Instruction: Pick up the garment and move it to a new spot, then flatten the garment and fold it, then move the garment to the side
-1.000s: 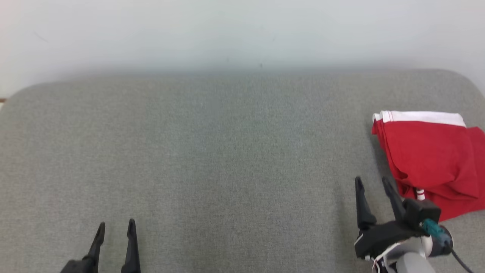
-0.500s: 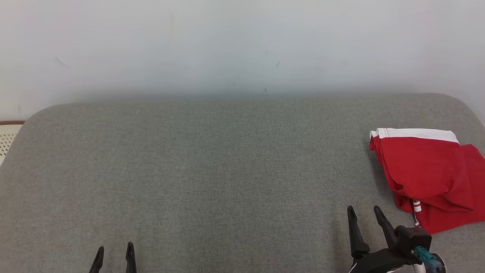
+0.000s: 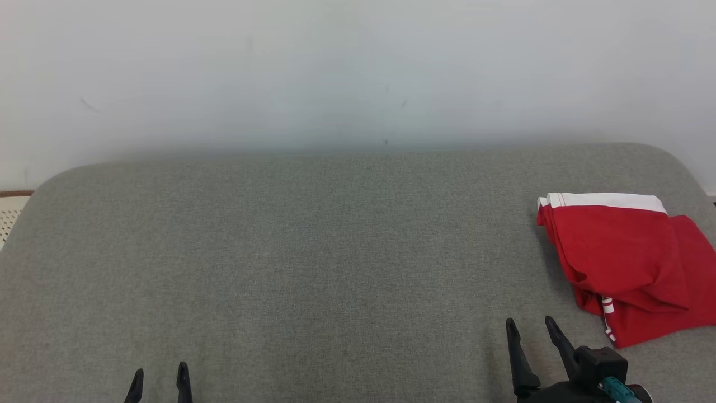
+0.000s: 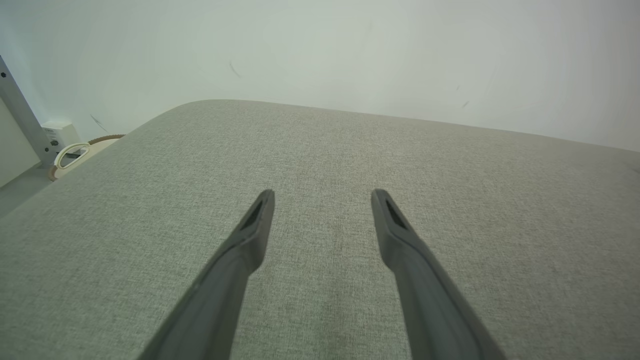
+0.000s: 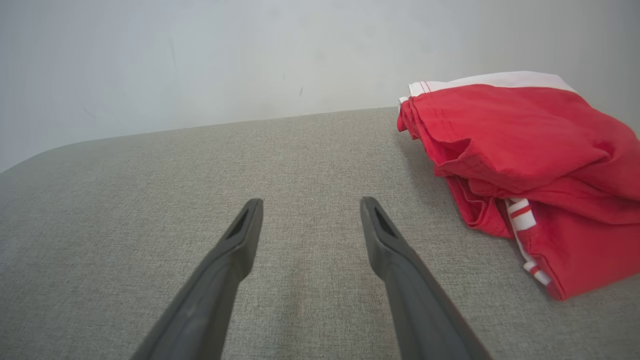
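Setting: bare indoor room, more a staged work bay than a furnished home.
Evidence: wide grey cloth-covered pad (image 3: 313, 263) with rounded corners, set against a plain, lightly scuffed white wall (image 3: 358, 67). Metal post (image 4: 17, 115) and white box (image 4: 60, 131) at far left. Cream perforated item (image 3: 10, 212) off the left edge. Red garment (image 3: 621, 257) at right.

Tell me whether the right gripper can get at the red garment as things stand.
Probably yes. The right gripper is open and empty, just beside the red garment, with bare grey cushion between them and nothing lying over the cloth.
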